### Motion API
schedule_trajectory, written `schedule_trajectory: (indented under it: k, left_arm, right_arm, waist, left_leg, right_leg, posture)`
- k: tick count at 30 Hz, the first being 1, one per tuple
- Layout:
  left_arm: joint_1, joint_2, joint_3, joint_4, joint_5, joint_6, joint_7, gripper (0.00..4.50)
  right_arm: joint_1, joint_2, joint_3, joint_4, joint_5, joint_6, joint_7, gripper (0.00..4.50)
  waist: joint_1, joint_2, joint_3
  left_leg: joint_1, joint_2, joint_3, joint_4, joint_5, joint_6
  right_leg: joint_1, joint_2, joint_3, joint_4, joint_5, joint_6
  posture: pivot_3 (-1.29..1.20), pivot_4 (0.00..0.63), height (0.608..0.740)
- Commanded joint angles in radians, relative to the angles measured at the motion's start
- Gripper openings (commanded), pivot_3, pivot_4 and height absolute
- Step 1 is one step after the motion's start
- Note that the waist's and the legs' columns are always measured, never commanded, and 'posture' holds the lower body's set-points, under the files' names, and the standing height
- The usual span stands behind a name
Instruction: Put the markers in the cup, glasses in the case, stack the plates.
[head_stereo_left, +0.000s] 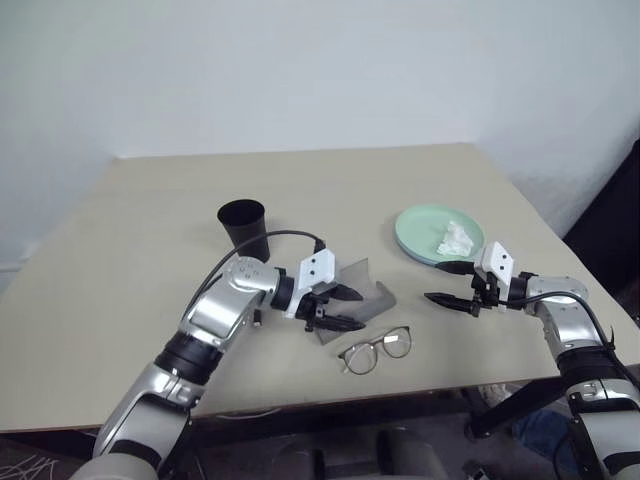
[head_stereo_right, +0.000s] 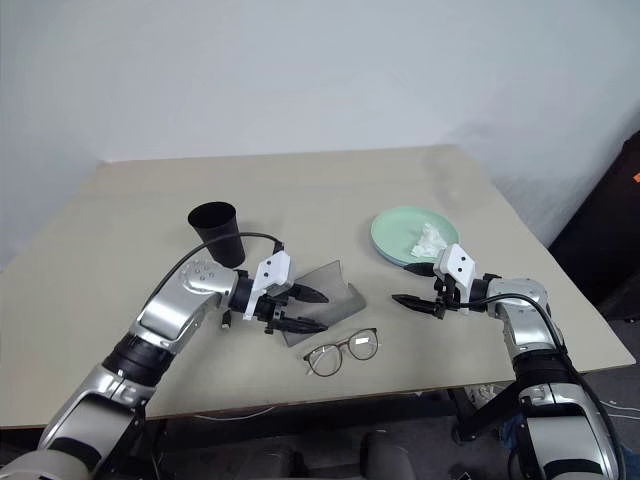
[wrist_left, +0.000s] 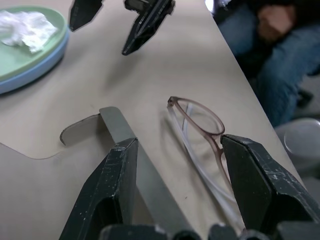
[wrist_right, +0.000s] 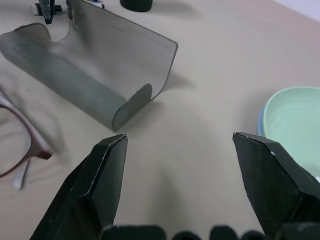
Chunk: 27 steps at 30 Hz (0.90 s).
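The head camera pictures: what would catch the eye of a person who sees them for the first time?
Probably the two open hands, left hand and right hand, facing each other low over the table. Under the left hand lies the open grey case, with the glasses beside it near the table's front edge. Behind the right hand, the mint green plate carries a crumpled white tissue, stacked on the light blue plate.

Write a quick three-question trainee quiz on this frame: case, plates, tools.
1. True or false: the case lies open with the glasses outside it.
2. What lies on the green plate? A) marker B) crumpled tissue C) glasses
3. Fill in: the green plate sits on a ____ plate.

Key: 1 true; 2 B; 3 blue. Both the left tool and right tool are open, holding nothing.
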Motion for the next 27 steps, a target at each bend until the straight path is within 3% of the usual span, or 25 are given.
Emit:
schedule_trajectory:
  k: [1,19,27]
  left_arm:
    - [-0.053,-0.017,-0.039,0.013,0.006,0.032,-0.063,2.77]
    - [-0.156,-0.102,-0.185,0.118,0.121,0.096,-0.138,2.77]
    - [-0.161,-0.145,-0.184,0.145,0.126,0.176,-0.121,2.77]
  right_arm:
    - [-0.002,0.003,-0.022,-0.007,0.006,-0.033,-0.031,3.64]
    - [0.047,0.007,-0.025,-0.029,0.011,-0.059,-0.108,3.64]
    - [0.051,0.011,-0.019,-0.024,0.004,-0.069,-0.129,3.64]
  waist:
    - [0.0,0.0,0.0]
    - [0.0,0.0,0.0]
    - [-0.001,-0.001,0.0]
  left_leg:
    - [0.0,0.0,0.0,0.0,0.0,0.0]
    - [0.0,0.0,0.0,0.0,0.0,0.001]
    - [0.0,0.0,-0.001,0.0,0.001,0.002]
  right_leg:
    - [0.0,0.0,0.0,0.0,0.0,0.0]
    - [0.0,0.001,0.003,0.0,0.0,0.0]
    - [0.0,0.001,0.004,0.0,0.0,0.0]
  posture:
    - [0.0,0.0,0.74]
    - [0.0,0.0,0.74]
    - [0.0,0.0,0.74]
